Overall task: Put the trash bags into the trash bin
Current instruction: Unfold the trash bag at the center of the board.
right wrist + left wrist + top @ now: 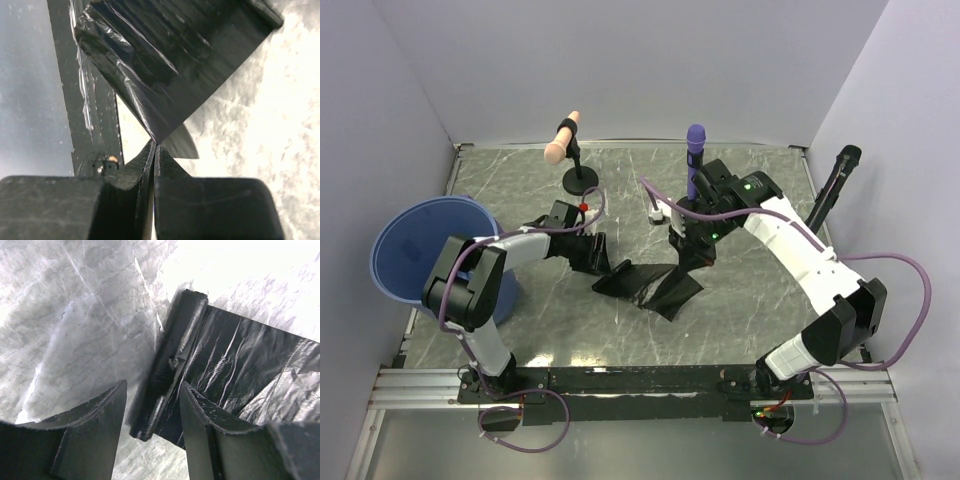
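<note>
The bin (pixel 420 245) stands at the left edge of the surface (pixel 750 320) with its open mouth turned up to the top camera, and the elbow of the left arm covers part of its near side. The bag (pixel 655 285), black and shiny, lies in the middle of the surface, well apart from the bin. It forms a wrinkled strip that runs from the left tool (pixel 588 240) to the right tool (pixel 692 255). The left tool is about half wide and holds nothing. In the left wrist view its two fingers (pixel 95 425) stand on either side of the thick folded edge of the bag, which rests on the surface. There is a clear gap between this edge and the left finger. The right finger is in front of the thin sheet, and I cannot tell if it touches it. The right tool is fully closed and pinches a corner of the bag between its fingertips. In the right wrist view the sheet is drawn to a point at this pinch and spreads wider away from the fingers. Behind the bag there are three microphones. The beige mic (pixel 563 138) is on a small round stand behind the left tool. The purple mic (pixel 695 150) stands upright just beside the right wrist. The black mic (pixel 835 185) leans at the right edge of the surface, near the wall.
</note>
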### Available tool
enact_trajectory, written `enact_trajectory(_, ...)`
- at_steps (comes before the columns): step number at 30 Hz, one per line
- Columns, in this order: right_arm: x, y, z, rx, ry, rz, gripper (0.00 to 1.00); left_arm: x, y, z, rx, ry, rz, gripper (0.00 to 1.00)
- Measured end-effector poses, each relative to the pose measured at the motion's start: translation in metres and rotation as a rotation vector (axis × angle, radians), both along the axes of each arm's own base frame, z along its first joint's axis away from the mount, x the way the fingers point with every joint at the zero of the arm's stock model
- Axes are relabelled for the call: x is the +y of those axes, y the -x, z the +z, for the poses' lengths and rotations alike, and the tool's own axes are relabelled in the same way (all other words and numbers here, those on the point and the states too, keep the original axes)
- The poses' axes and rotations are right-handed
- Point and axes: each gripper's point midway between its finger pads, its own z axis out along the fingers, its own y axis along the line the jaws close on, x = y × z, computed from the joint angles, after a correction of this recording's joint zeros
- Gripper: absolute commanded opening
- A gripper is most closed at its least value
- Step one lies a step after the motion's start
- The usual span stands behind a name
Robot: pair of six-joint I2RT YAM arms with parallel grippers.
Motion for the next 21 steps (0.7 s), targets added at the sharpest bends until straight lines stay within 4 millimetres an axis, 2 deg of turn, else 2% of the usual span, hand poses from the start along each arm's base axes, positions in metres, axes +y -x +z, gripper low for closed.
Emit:
enact_trajectory(4, -0.013, 0.009, -0.015, 0.014, 0.055, -0.010, 0.00, -0.005, 0.001, -0.001, -0.023, -0.016, -0.020, 0.53)
enact_trajectory(10, -0.039, 0.032, -0.046, 0.057, 0.158, -0.020, 0.00, -0.026, 0.011, -0.002, -0.088, -0.054, -0.098, 0.50)
enact_trajectory(15, -0.052, 0.043, -0.059, 0.078, 0.209, -0.024, 0.00, -0.039, 0.018, -0.003, -0.126, -0.084, -0.144, 0.50)
enact_trajectory(21, -0.063, 0.051, -0.072, 0.098, 0.260, -0.026, 0.00, -0.039, 0.017, -0.005, -0.130, -0.111, -0.137, 0.49)
